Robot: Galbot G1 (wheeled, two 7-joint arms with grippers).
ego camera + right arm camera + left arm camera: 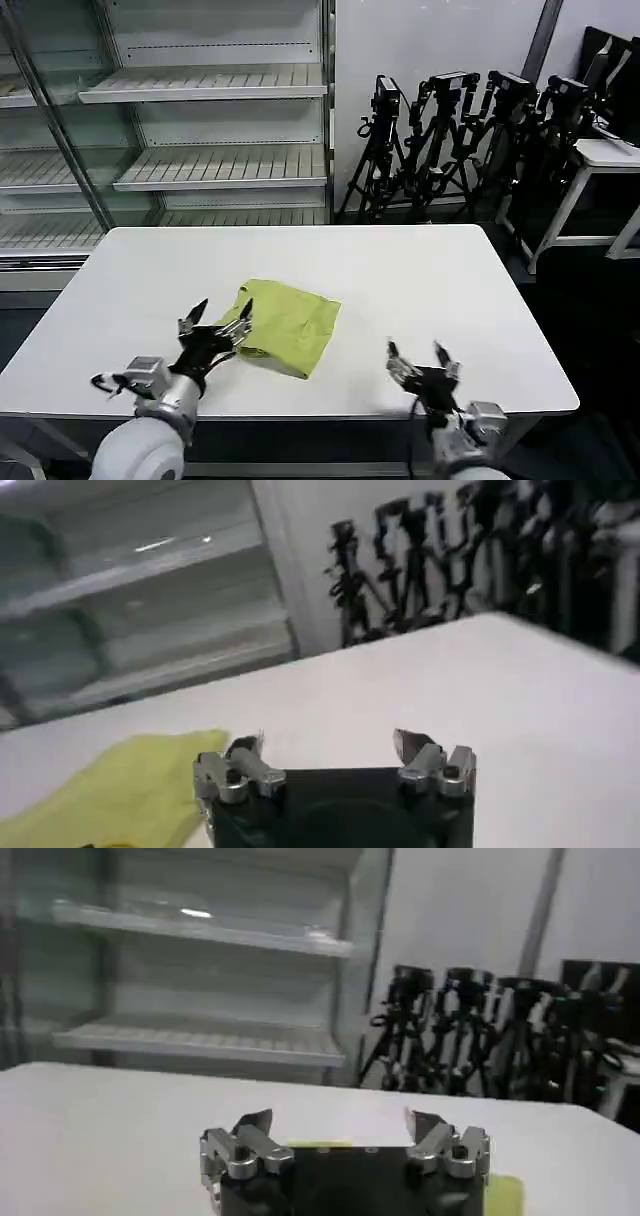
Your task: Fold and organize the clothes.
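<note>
My left claw [218, 318] is released, fingers spread, at the near-left edge of the T-shirt [285, 325], and my right claw [418, 353] is likewise released, holding nothing, over bare desk [440, 280] near the front edge, apart from the garment. The T-shirt lies left of the desk's centre as a compact, roughly rectangular bundle. I judge folding largely complete; only squaring or final placement may remain.
</note>
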